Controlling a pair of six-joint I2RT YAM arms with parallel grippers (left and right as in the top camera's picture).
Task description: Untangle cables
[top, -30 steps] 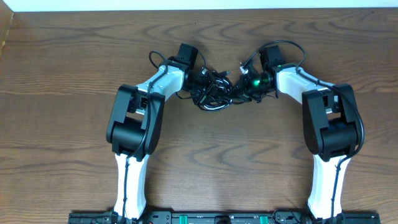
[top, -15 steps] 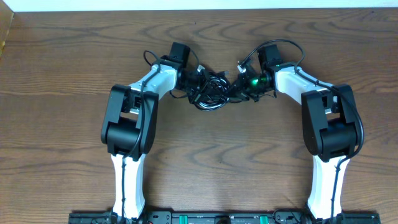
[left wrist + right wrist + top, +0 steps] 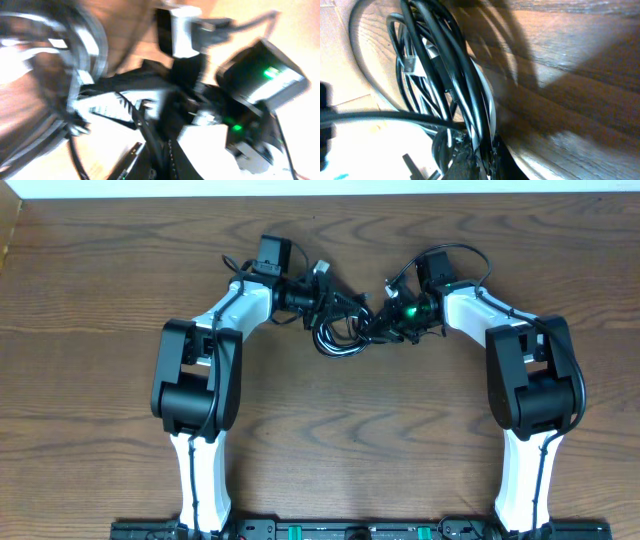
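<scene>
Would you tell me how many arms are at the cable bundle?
2: the left arm left of the cable bundle, the right arm right of it; none appears hidden.

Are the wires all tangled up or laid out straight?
Tangled. The cables sit in one looped clump, and the right wrist view shows black strands bunched together.

The left wrist view is blurred. Black cables point(image 3: 85, 45) loop at the left over the wooden table point(image 3: 131, 27). A white block point(image 3: 182, 32) sits top centre, and a green-lit black housing point(image 3: 260, 75) is at the right.
</scene>
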